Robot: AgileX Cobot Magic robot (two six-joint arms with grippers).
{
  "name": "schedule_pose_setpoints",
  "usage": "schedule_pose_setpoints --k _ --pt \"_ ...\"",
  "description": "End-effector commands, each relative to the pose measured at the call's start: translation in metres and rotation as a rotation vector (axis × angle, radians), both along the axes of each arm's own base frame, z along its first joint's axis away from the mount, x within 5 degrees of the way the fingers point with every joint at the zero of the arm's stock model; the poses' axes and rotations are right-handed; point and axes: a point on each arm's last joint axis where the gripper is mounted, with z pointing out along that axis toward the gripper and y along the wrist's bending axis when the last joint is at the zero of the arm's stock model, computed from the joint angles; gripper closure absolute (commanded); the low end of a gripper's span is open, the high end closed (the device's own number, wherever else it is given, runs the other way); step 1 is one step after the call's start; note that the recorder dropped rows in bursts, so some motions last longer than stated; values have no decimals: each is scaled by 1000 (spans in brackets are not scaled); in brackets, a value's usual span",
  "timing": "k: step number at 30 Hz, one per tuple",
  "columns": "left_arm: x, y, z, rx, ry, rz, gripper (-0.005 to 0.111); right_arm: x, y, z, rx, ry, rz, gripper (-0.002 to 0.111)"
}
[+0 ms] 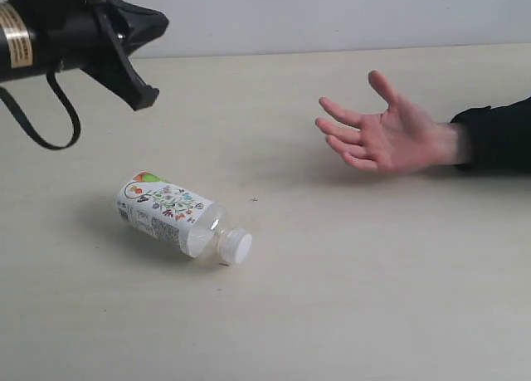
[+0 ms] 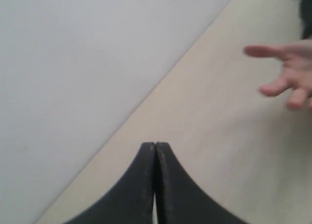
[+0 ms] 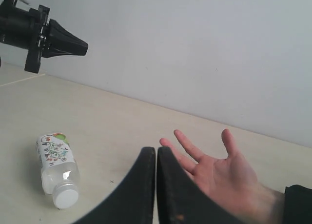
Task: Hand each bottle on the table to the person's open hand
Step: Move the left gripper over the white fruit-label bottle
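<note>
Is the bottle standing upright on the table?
No, the bottle lies on its side on the table, with its white cap at one end.

The person's open hand (image 2: 287, 77) is seen blurred and cut off at the frame's edge in the left wrist view. In the exterior view, the left arm (image 1: 75, 24) and the black sleeve (image 1: 498, 136) are cropped at the borders. The print on the bottle (image 1: 170, 213) is too small to be read.
</note>
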Motion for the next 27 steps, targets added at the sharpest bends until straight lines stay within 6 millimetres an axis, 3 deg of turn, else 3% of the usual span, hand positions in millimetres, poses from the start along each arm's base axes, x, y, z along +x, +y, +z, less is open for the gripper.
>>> schedule_pose_setpoints --k 1,7,12,17,22,27 --pt "17 16 19 96 48 198 107 0 0 0 3 -4 1 106" --pt "40 36 31 209 192 486 107 0 0 0 3 -4 1 106" --pt "57 47 16 459 407 597 107 0 0 0 3 -4 1 106" --pt "58 39 -4 766 596 286 107 0 0 0 3 -4 1 106" --pt "57 27 -7 850 549 -2 107 0 0 0 3 -4 1 106" --pt "64 21 -1 781 444 12 107 0 0 0 3 -4 1 106"
